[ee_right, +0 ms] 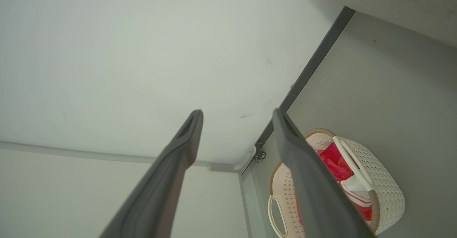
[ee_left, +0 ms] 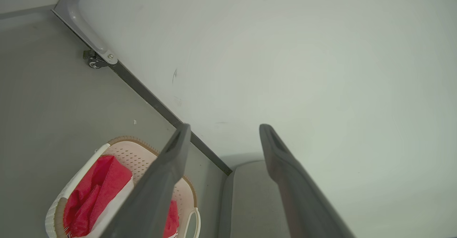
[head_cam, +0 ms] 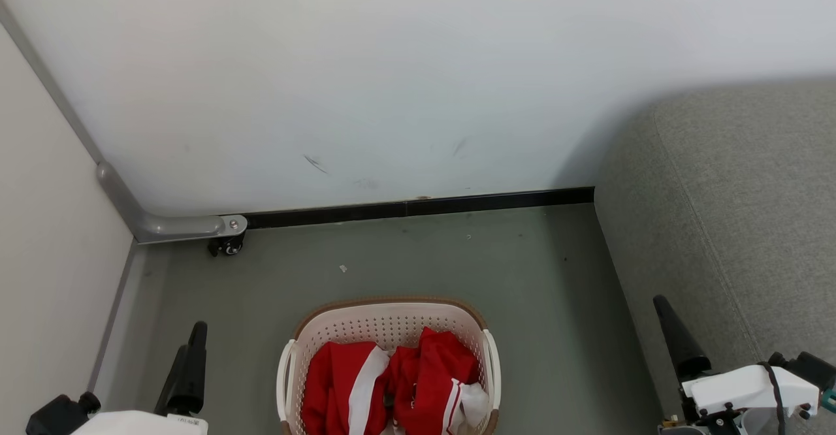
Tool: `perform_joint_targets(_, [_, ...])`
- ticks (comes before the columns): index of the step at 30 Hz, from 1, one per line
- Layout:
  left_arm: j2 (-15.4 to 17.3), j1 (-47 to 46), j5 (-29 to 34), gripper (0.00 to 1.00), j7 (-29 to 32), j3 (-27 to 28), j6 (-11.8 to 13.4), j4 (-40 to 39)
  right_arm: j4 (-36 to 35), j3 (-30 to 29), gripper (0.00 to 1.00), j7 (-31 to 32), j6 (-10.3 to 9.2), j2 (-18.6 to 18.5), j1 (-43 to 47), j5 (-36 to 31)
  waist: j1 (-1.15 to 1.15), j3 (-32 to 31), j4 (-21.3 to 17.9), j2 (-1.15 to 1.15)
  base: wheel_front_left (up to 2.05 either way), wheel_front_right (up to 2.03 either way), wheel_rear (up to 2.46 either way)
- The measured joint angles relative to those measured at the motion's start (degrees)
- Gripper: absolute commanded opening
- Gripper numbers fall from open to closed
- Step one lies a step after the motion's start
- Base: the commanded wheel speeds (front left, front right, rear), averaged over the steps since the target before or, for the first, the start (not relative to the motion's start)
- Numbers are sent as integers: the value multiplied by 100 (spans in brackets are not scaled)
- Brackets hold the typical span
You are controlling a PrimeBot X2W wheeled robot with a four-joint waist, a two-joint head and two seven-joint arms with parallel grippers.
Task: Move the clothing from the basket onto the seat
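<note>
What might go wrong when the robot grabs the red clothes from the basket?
1. The clothing lies bunched together in the basket, so the open right gripper may lift two pieces at once and drop one on the floor.
2. A finger might catch the basket's handle and drag the basket along.
3. The seat stands off to the right, so a dangling piece could slip off on the way.

Home-like room corner: grey sofa (head_cam: pixel 738 213), laundry basket (head_cam: pixel 389 304), white wall (head_cam: pixel 392 76).
</note>
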Motion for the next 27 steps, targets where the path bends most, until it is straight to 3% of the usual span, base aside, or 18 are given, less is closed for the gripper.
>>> perform_joint_targets(11, [66, -101, 980, 100, -199, -55, 33, -300, -148, 96, 100, -177, 2, -4, -119, -882, 5, 19, -5, 0, 0, 0, 0])
perform_joint_targets(27, [87, -100, 2441, 100, -458, -232, 135, -520, -224, 104, 100, -428, 3, 1, -131, -2291, -60, 117, -19, 0, 0, 0, 0])
